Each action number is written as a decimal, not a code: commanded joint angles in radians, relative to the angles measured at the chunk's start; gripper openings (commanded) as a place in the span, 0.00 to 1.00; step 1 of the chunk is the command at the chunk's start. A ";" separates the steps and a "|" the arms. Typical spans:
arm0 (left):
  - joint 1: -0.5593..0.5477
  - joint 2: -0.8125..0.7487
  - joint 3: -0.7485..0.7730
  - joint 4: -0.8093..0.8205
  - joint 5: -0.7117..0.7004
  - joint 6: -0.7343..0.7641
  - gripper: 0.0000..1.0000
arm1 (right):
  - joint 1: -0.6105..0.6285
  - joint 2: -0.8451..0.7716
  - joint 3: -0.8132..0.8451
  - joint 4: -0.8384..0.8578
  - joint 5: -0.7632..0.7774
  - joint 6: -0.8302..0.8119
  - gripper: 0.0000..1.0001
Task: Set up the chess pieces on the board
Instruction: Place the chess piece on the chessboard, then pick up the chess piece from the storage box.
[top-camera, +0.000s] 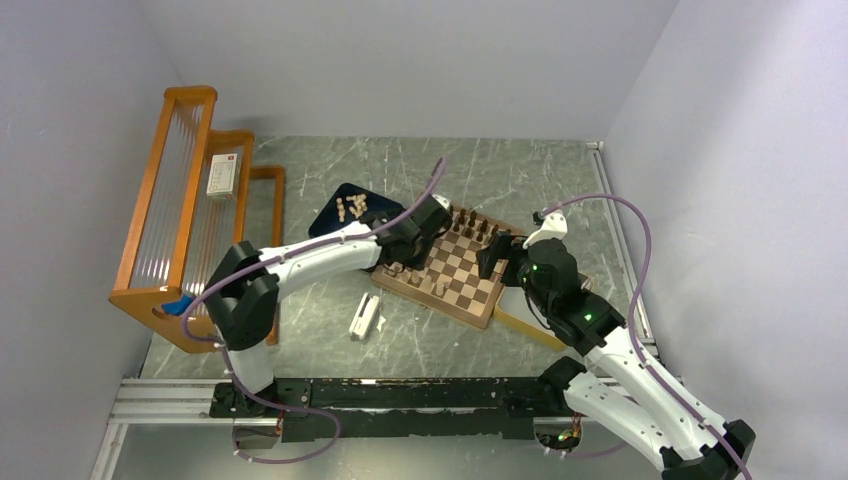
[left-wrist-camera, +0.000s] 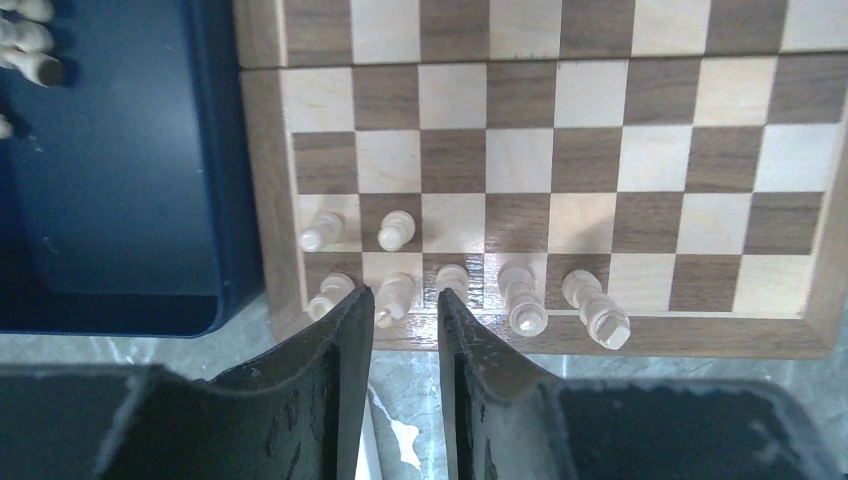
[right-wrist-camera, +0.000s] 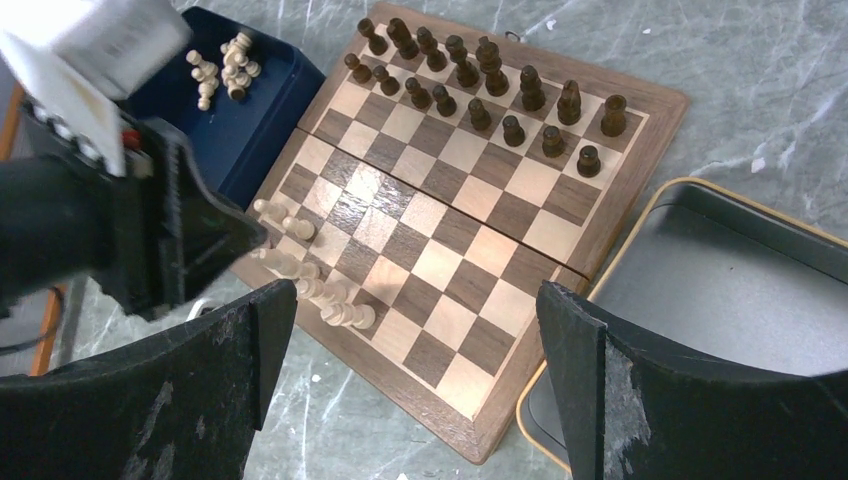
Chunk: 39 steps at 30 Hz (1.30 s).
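7 pale pieces (left-wrist-camera: 522, 300) stand on the board (left-wrist-camera: 650, 160) (near edge); left hand (left-wrist-camera: 405, 296) barely parted, right hand (right-wrist-camera: 412, 292) gaping.

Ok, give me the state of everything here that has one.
dark pieces: upright, two rows on the board
pale pieces: seven standing on board, rest heaped in blue tray
left gripper: jaws slightly parted, empty
right gripper: jaws wide open, empty
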 joint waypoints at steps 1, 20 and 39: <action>0.039 -0.085 0.048 0.038 -0.006 0.016 0.35 | 0.004 0.004 0.006 0.032 -0.011 0.003 0.95; 0.522 -0.045 0.071 0.171 0.130 0.095 0.37 | 0.004 0.019 -0.025 0.080 -0.054 0.017 0.95; 0.602 0.226 0.182 0.215 0.128 0.146 0.27 | 0.004 0.029 -0.003 0.065 -0.051 0.004 0.95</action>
